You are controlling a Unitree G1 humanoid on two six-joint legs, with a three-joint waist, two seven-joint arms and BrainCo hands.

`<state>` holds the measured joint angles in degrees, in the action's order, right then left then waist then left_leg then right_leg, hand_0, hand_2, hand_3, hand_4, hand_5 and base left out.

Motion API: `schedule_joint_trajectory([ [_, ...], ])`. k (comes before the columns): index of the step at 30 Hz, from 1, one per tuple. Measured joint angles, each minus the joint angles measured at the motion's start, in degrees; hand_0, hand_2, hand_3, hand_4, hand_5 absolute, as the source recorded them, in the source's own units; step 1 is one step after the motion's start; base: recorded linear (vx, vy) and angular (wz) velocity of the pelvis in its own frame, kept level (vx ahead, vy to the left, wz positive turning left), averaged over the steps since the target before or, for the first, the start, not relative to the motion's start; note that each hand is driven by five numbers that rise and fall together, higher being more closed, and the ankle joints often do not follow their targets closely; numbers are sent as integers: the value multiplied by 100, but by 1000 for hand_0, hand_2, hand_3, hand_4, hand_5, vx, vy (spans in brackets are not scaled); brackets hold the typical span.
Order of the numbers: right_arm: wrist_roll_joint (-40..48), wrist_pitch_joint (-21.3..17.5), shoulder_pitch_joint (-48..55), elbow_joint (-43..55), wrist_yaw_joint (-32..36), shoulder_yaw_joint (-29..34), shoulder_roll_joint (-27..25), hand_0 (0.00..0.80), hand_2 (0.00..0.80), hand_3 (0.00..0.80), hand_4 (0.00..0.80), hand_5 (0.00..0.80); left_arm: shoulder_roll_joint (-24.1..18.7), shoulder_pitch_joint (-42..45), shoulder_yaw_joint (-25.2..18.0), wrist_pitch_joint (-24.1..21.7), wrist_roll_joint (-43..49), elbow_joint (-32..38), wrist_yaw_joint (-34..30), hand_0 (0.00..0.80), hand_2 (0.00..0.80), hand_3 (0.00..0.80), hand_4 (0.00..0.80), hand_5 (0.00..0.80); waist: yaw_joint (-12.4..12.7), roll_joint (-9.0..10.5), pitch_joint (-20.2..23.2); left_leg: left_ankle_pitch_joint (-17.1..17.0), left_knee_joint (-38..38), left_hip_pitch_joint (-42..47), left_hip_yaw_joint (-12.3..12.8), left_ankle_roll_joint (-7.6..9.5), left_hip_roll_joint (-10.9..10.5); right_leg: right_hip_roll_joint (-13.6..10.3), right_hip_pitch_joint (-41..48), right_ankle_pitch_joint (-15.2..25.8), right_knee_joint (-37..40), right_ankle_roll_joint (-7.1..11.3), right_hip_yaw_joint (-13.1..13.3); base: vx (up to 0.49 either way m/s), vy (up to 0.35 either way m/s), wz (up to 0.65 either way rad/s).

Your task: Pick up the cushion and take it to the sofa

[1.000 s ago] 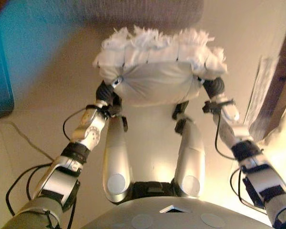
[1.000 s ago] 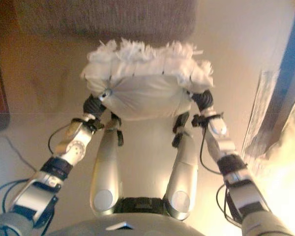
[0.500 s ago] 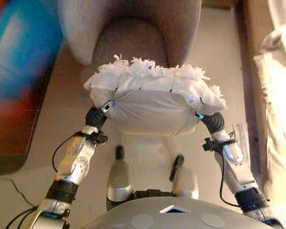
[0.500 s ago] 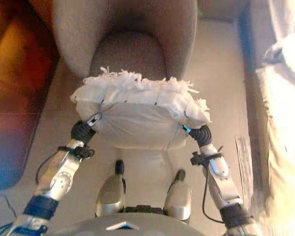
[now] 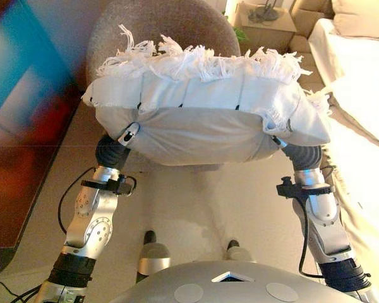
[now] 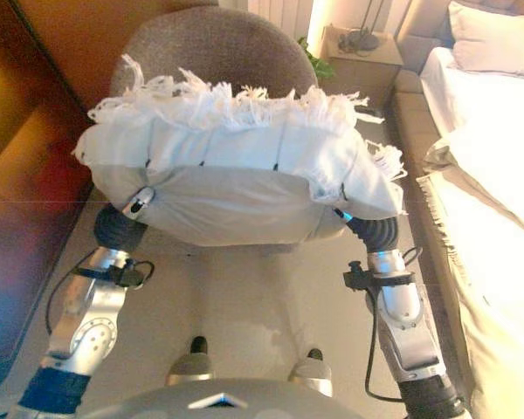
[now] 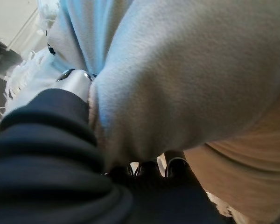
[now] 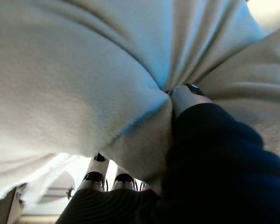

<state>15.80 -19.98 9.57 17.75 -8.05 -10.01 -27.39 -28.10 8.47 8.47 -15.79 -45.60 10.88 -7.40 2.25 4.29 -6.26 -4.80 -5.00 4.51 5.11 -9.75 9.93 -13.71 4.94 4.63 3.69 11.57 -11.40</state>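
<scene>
Gripping the fringed white cushion (image 5: 202, 120) between thumb and curled fingers of left hand (image 7: 77, 84) and right hand (image 8: 189, 100), no legible writing.

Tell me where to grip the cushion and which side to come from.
Grip the cushion at its two short ends, one hand from each side, below the fringed edge. It is wide, soft and plump, so pinching the ends gives hold, as the left hand and right hand do now, thumbs pressed into the fabric.
</scene>
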Motion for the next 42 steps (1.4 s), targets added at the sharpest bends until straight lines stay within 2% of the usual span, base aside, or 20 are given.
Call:
schedule_joint_trajectory([
  [6,15,11,-207,-3,16,-86,-430,800,800,800,800,800,100,9,9,-43,-29,16,255,800,800,800,800,800,6,-105,0,12,124,79,144,-2,287,309,44,71,132,-149,160,-6,-312,-17],
  [8,62,10,-279,-6,9,-117,-558,800,800,800,800,800,186,22,62,-108,-27,14,307,800,800,800,800,800,38,-122,-12,197,376,13,61,256,279,328,24,54,103,-184,240,32,-184,-22],
  [10,98,9,-337,-5,-10,-118,-684,800,800,800,800,800,260,27,147,-154,-27,15,360,800,800,800,800,800,113,-189,-55,487,658,-26,-299,542,164,287,32,73,52,-213,363,95,-125,-30],
  [12,139,7,-345,-3,1,-99,-684,800,800,800,800,800,364,67,148,-158,-25,17,361,800,800,800,800,800,150,-284,-83,652,708,-37,-594,404,-45,158,29,115,52,-122,430,152,-80,-28],
  [15,117,8,-321,-3,1,-144,-598,800,800,800,800,800,350,65,107,-160,-29,17,361,800,800,800,800,800,167,-314,-114,647,604,-47,-626,297,-181,19,-12,147,56,-61,418,318,-33,-8],
  [19,-126,26,-327,-21,-318,-209,-205,800,800,800,800,800,356,38,123,-138,-32,18,359,800,800,800,800,800,232,-332,-144,492,497,-133,-1168,73,-168,115,-14,130,55,-65,195,409,-2,29],
  [21,-219,67,-334,-24,-414,-216,-214,800,800,800,800,800,365,22,125,-120,-37,18,359,800,800,800,800,800,385,-346,-257,500,603,-165,-1197,-37,-97,188,-18,119,40,-111,219,531,62,8],
  [23,-229,84,-412,-90,-440,-246,-219,800,800,800,800,800,391,-19,109,-124,-84,13,359,800,800,800,800,800,484,-372,-477,771,1154,-404,-1316,-147,-37,274,-51,-24,-135,-179,288,610,84,5],
  [26,-210,131,-485,-196,-331,-294,-217,800,800,800,800,800,386,-24,55,-135,-187,-4,356,800,800,800,800,800,562,-297,-715,1171,1784,-695,-1328,-138,62,365,-324,-295,-637,-217,355,773,149,-9],
  [31,-128,132,-528,-265,-71,-307,-134,800,800,800,800,800,175,-56,-17,-136,-253,-23,352,800,800,800,800,800,648,-150,-941,1481,2193,-559,-977,-117,78,285,-667,-764,-1544,-209,631,835,322,-31],
  [32,-8,131,-525,-259,22,-261,-152,800,800,800,800,800,150,-71,-15,-141,-252,-22,353,800,800,800,800,800,649,-89,-957,1611,2392,-581,-894,144,-72,173,-639,-805,-1506,-175,770,749,220,-31],
  [33,105,128,-488,-227,75,-192,-204,800,800,800,800,800,197,-87,22,-146,-249,-14,351,800,800,800,800,800,652,-53,-937,1699,2328,-627,-823,509,-476,-31,-651,-773,-1305,3,836,625,167,-43],
  [34,191,115,-520,-218,125,-154,-321,800,800,800,800,800,320,-104,43,-157,-248,-8,356,800,800,800,800,800,704,-127,-923,1680,2168,-601,-835,718,-608,-81,-804,-909,-1925,61,917,588,136,-45],
  [35,186,112,-537,-206,129,-162,-304,800,800,800,800,800,285,-99,35,-218,-234,34,358,800,800,800,800,800,689,-118,-889,1674,2179,-615,-683,704,-622,-49,-1289,-1542,-3990,-2,899,539,89,-35],
  [36,176,93,-459,-175,129,-188,-236,800,800,800,800,800,200,-72,68,-312,-235,59,358,800,800,800,800,800,657,66,-815,1692,2182,-525,-651,667,-760,-40,-1338,-1784,-4957,-87,930,482,43,-22],
  [37,154,93,-399,-145,122,-217,-219,800,800,800,800,800,161,-65,66,-360,-239,45,364,800,800,800,800,800,679,207,-755,1663,2129,-390,-586,591,-886,-7,-1087,-1965,-4812,-256,899,471,0,-5],
  [38,132,91,-413,-163,89,-259,-202,800,800,800,800,800,174,-85,39,-360,-238,46,369,800,800,800,800,800,655,141,-748,1607,2186,-335,-648,554,-837,152,-791,-1834,-4414,-305,940,423,-32,10],
  [39,131,83,-413,-202,36,-289,-138,800,800,800,800,800,69,-175,34,-360,-236,44,369,800,800,800,800,800,640,165,-750,1568,2794,-614,-701,616,-795,257,-535,-1669,-4009,-432,967,472,-53,15],
  [40,124,76,-445,-249,-14,-284,14,800,800,800,800,800,-66,-284,40,-364,-219,39,368,800,800,800,800,800,675,373,-696,1571,3522,-1185,-709,717,-884,229,-374,-1545,-3646,-429,1024,454,-73,-20],
  [42,112,-26,-586,-296,-46,-302,78,800,800,800,800,800,-75,-337,24,-412,-186,25,371,800,800,800,800,800,735,309,-473,983,1913,-998,-907,760,-937,234,-545,-1518,-3608,-136,811,471,-107,-54],
])
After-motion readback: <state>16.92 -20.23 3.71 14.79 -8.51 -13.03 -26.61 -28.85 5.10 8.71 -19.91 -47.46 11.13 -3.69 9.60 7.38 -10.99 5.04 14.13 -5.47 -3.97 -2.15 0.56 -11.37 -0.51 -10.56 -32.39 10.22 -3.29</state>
